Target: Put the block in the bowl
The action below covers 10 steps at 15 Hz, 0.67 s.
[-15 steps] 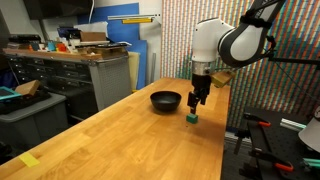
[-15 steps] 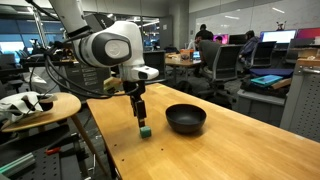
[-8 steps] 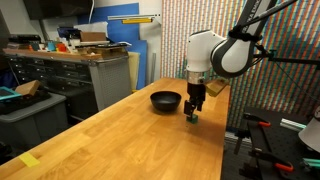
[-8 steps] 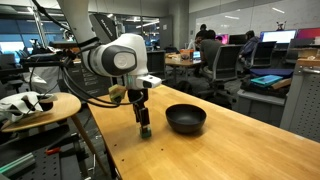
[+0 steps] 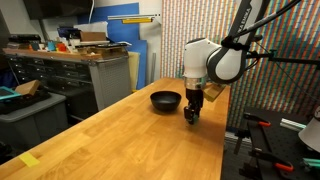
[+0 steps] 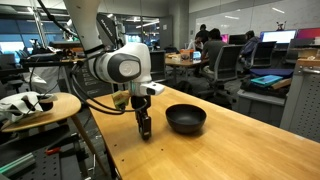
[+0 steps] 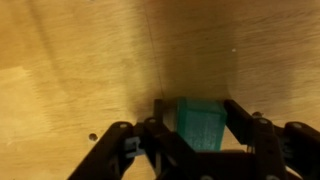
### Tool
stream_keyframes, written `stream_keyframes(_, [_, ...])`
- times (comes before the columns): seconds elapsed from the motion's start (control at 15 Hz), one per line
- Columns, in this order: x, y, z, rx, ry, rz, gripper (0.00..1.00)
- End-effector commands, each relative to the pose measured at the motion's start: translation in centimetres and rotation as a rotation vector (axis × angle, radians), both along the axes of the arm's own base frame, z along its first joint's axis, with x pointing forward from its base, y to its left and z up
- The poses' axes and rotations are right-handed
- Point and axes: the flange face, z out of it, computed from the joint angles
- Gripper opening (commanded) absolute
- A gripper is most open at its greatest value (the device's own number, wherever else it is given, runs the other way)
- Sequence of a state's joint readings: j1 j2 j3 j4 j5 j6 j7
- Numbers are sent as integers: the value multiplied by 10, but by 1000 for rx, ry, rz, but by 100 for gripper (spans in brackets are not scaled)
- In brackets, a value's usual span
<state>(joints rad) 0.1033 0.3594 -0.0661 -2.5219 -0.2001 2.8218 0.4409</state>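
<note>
In an exterior view my claw (image 5: 192, 116) stands tip-down on the table (image 5: 110, 140), near the bowl (image 5: 166, 100). In an exterior view the bowl (image 6: 186, 119) sits just beside my claw (image 6: 145, 130). In the wrist view my jaws are spread, straddling the block (image 7: 203, 130). It sits flat on the wood, a cube with no long axis, its sides parallel to my fingers (image 7: 152, 135).

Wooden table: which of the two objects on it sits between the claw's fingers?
The tiny green cube, flanked by the claw; the shallow black bowl stands apart, untouched.

White rounded arm (image 5: 212, 60), black joint seams, black hand (image 5: 193, 117).
</note>
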Motion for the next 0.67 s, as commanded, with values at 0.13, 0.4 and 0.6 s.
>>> stream_keyframes(0.13, [6, 0, 12, 7, -30, 15, 20])
stream_keyframes(0.4, [-5, -7, 33, 1, -50, 1, 18])
stream_keyframes(0.6, [-14, -13, 52, 1, -67, -10, 18])
